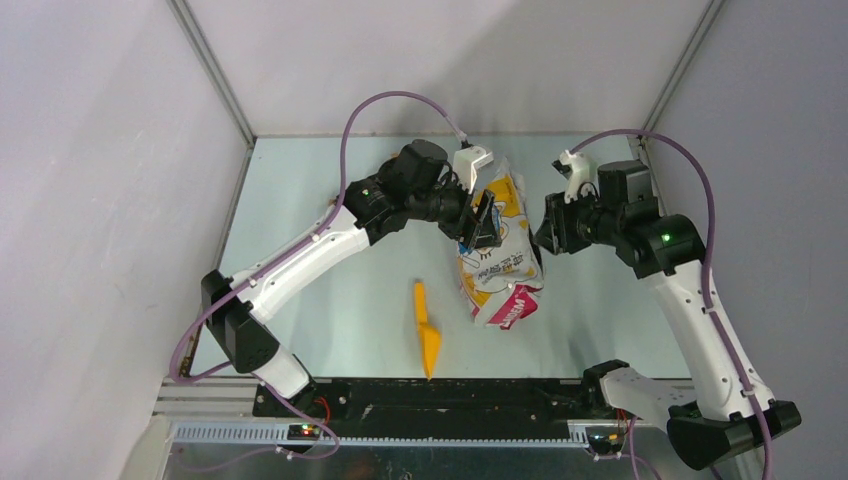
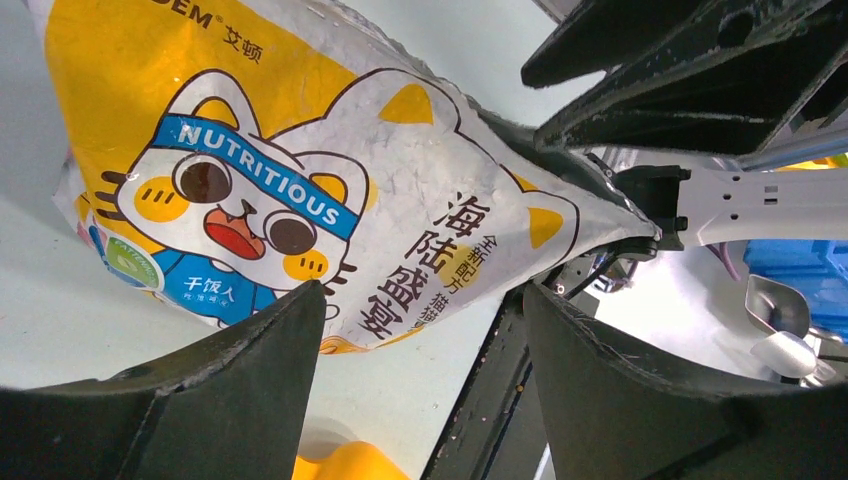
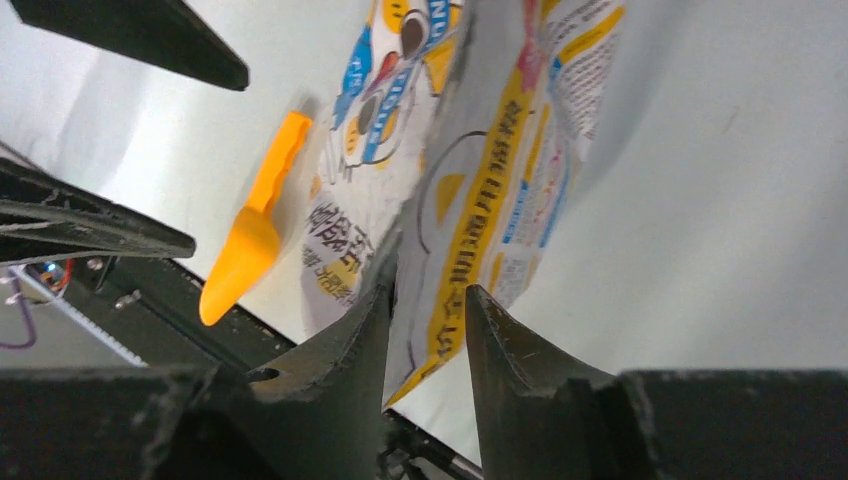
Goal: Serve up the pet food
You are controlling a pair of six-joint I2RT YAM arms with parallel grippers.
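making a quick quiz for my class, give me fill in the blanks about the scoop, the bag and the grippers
The scoop on the table is coloured ___.
The bag is printed with a cartoon ___.
In the top view the scoop lies to the ___ of the bag.
The right gripper has the bag's edge between its fingers, while the left gripper stands ___.
Missing words: orange, cat, left, open.
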